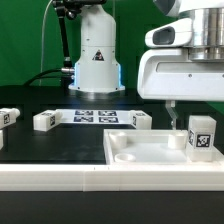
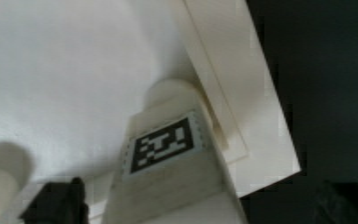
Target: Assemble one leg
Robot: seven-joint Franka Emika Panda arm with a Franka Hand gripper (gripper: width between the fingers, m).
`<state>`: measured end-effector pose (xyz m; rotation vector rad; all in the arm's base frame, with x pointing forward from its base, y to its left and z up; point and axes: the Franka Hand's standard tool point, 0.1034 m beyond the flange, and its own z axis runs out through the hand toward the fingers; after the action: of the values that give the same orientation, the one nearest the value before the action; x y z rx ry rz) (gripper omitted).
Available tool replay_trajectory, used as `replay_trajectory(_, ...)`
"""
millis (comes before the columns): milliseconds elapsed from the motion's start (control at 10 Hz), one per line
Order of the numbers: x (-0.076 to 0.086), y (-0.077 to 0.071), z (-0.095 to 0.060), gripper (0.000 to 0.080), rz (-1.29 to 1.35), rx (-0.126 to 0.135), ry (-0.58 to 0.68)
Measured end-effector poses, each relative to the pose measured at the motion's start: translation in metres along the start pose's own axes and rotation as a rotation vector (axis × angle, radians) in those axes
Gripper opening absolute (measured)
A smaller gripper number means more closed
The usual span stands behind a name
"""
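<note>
The large flat white square tray-like piece [image 1: 150, 150] holds one upright small white plastic tagged leg [image 1: 201, 137] [image 2: 172, 150]. The gripper [image 1: 171, 112] hovers beside it; its fingers are open.

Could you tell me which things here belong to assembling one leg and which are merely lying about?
Part of the job:
the leg standing upright on the tray-like piece
the tray-like piece
the gripper just above it

Lying about:
four spare legs on the table
the marker board
</note>
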<state>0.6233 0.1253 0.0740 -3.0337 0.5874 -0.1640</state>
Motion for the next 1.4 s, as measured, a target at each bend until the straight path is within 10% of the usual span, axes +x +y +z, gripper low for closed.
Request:
replay_trajectory(500, 0.0033, 0.002, -0.0011, 0.0649, -0.267, -0.006, 0.008)
replay_trajectory(800, 0.0038, 0.003, -0.0011, 0.0291, -0.265, -0.007, 0.009)
replay_trajectory(1400, 0.0023, 0.0059, -0.0014, 0.0291, 0.106, 0.01, 0.038)
